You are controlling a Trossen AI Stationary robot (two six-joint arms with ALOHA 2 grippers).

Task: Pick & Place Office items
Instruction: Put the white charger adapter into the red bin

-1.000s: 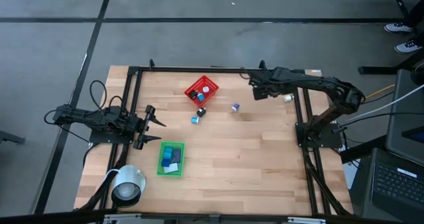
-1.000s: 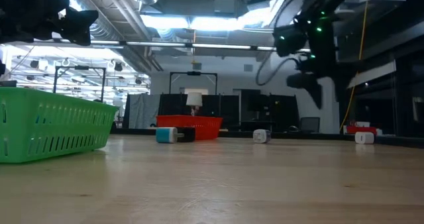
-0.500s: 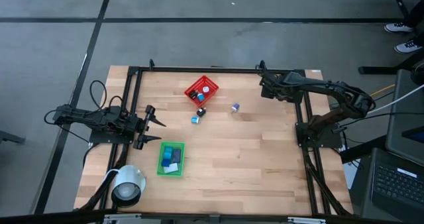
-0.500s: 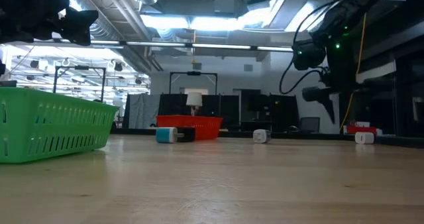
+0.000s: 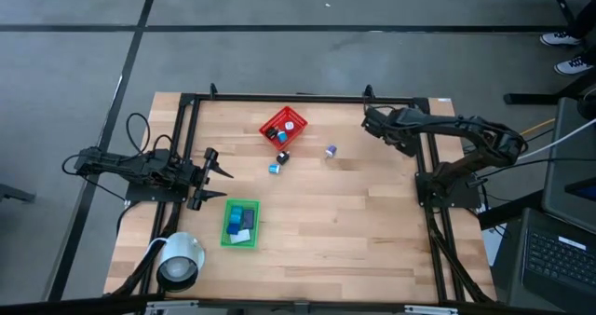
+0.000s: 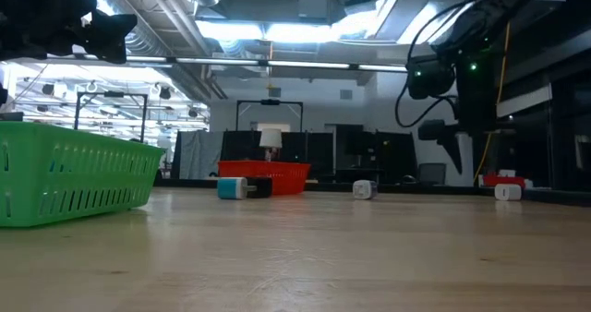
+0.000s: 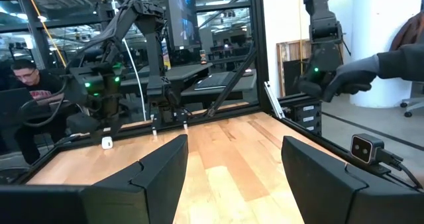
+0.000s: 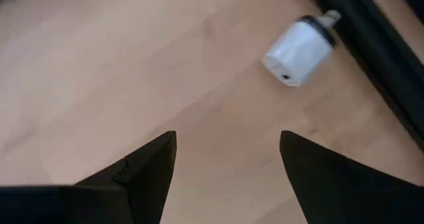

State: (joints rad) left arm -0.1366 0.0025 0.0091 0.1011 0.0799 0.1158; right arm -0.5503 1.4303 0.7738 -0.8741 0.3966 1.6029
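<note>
The right gripper (image 5: 371,122) hangs in the upper right of the high view, close to the table's right frame rail, with its two dark fingers (image 8: 149,164) spread apart and nothing between them. The piece nearest it is a small white block-shaped office item with a dark cap and a pale stub at one end (image 8: 298,44). In the right wrist view this white piece lies on the bare wooden table (image 5: 354,212) ahead of the open fingers and off toward the upper right of that frame, just beside the black rail. Its long axis runs on a slant, capped end toward the rail.

In the low view the same piece likely shows as a small white block at far right (image 6: 506,191), with the gripper above and a little left of it. The right arm is plainly the nearer one; the left gripper (image 5: 220,184) waits open at middle left of the high view, well apart from this piece. By my judgement, the coming grasp calls for shifting toward the rail and turning the wrist to cross the slanted body.
</note>
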